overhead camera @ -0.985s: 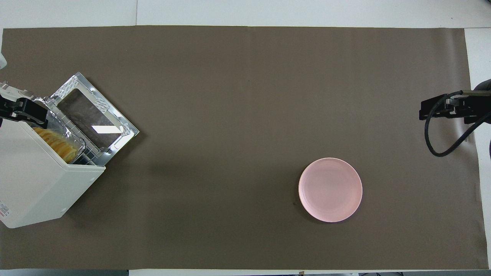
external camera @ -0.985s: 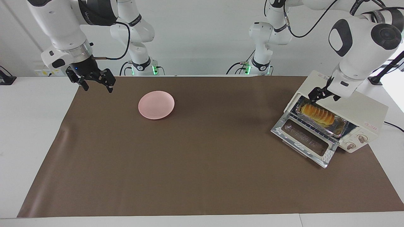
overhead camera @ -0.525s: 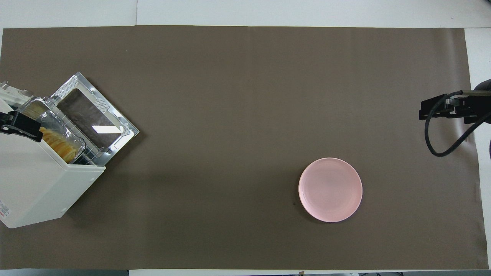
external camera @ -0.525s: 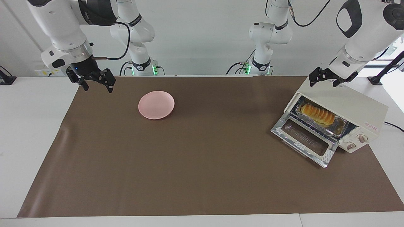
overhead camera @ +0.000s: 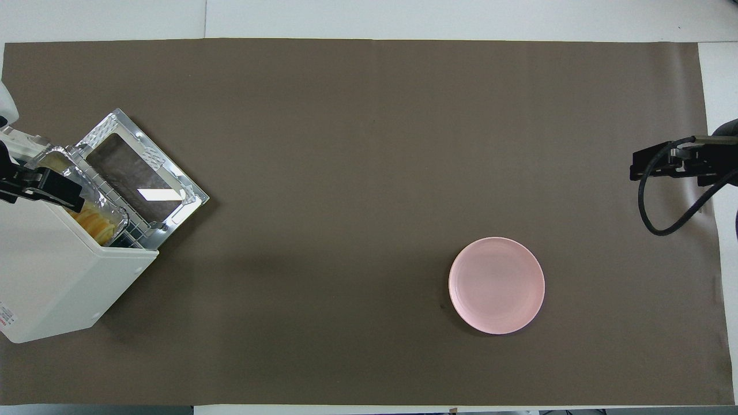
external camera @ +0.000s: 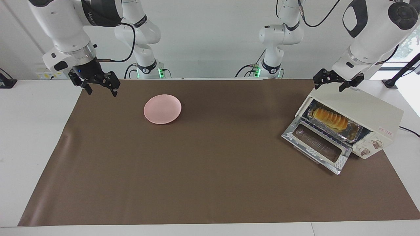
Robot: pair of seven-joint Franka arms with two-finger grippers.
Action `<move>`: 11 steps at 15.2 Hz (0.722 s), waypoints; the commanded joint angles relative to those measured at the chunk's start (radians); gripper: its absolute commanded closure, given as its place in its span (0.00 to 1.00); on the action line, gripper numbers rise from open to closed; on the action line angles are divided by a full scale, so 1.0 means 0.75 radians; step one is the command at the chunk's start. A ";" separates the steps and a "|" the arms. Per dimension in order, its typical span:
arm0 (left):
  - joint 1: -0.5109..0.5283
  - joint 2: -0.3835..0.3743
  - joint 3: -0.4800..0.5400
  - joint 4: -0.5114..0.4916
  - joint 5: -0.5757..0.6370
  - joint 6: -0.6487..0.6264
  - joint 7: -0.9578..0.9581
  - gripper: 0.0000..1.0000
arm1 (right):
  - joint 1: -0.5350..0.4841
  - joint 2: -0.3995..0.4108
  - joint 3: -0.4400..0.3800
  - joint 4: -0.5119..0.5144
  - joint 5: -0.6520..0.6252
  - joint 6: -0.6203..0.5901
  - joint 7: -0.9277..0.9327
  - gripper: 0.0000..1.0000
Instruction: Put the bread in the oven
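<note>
Jaws apart and holding nothing, the left gripper (external camera: 334, 83) hangs over the top of the cream-white boxy toaster oven (external camera: 361, 111), at the left arm's end of the table. Its glass-windowed silver door (external camera: 316, 146) lies dropped open. Inside, on the dark wire rack, the ridged yellow-orange bread loaf (external camera: 329, 118) sits in a rectangular silver foil tray (external camera: 352, 132). Well apart from the oven, toward the right arm's end, lies a round pink plate (external camera: 162, 108). The right gripper (external camera: 98, 86) waits there above the brown mat (external camera: 210, 183), jaws apart.

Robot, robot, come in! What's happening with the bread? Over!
Left gripper open, up over the oven. Right gripper open, waiting. Bread in foil tray inside oven, door down. Nothing blocking.
</note>
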 commanded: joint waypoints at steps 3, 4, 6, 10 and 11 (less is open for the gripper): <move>0.004 -0.165 -0.004 -0.146 -0.015 -0.026 -0.005 0.00 | -0.012 -0.033 0.011 -0.036 -0.010 0.009 -0.001 0.00; 0.004 -0.202 -0.004 -0.195 -0.017 -0.001 -0.005 0.00 | -0.012 -0.033 0.011 -0.036 -0.010 0.009 -0.001 0.00; 0.004 -0.247 -0.004 -0.293 -0.017 0.066 -0.007 0.00 | -0.014 -0.033 0.011 -0.036 -0.008 0.009 0.001 0.00; -0.003 -0.174 -0.008 -0.221 -0.017 0.148 -0.042 0.00 | -0.012 -0.033 0.011 -0.038 -0.010 0.009 -0.001 0.00; -0.017 -0.117 -0.008 -0.147 -0.019 0.096 -0.040 0.00 | -0.012 -0.033 0.011 -0.036 -0.008 0.009 -0.001 0.00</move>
